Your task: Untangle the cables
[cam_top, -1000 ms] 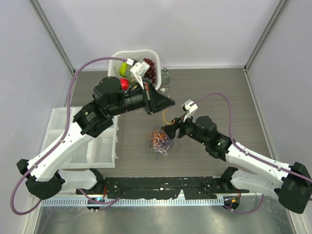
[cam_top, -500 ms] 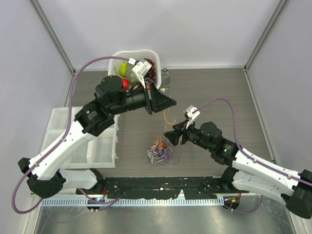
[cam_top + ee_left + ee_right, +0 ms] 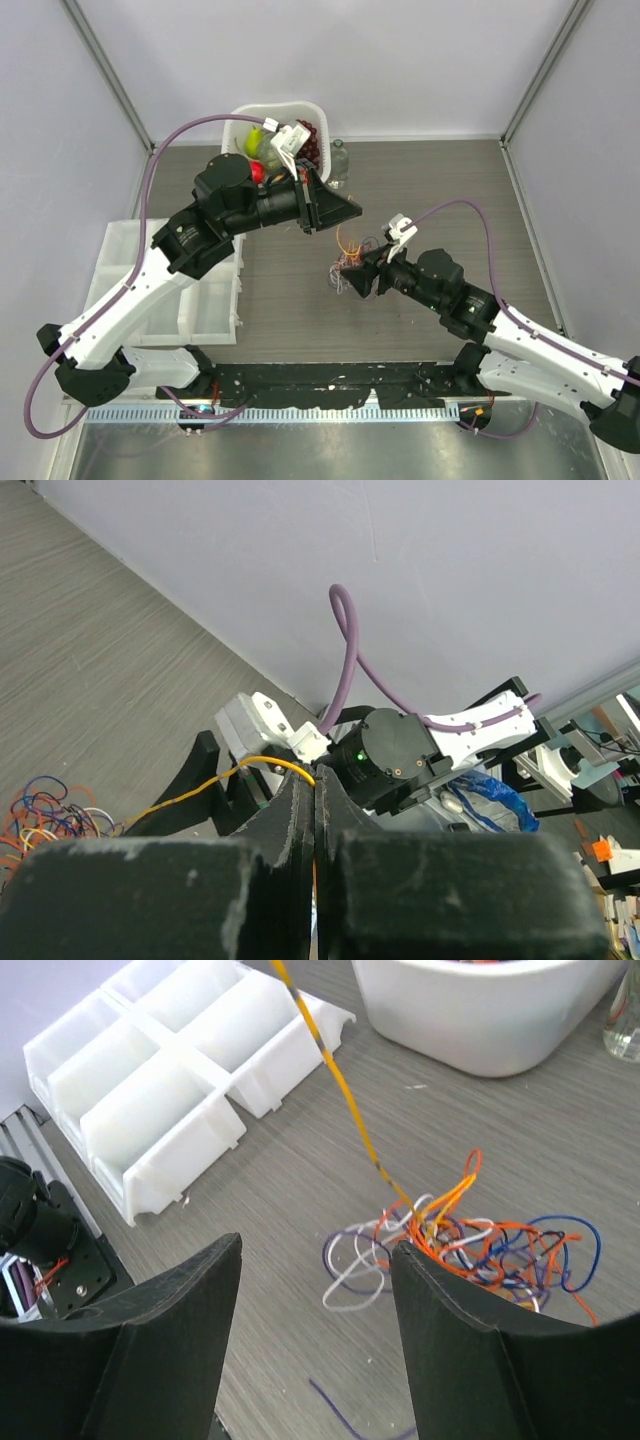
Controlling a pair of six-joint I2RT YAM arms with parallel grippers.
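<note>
The left gripper (image 3: 315,792) is clenched on one thin orange wire (image 3: 200,792) — taut, it runs down to the small tangle of fine orange, purple, blue and white cables (image 3: 470,1230) hanging in the air above the grey wood-grain surface (image 3: 250,1290). Just right of the tangle, the right gripper (image 3: 317,1250) hovers with jaws spread, grasping nothing. The strands look light, limp and snag-prone — best pinched at the bunch's loose edge.

Multicoloured cables (image 3: 470,1232) loosely tangled, orange strand (image 3: 340,1080) taut, slanting away
</note>
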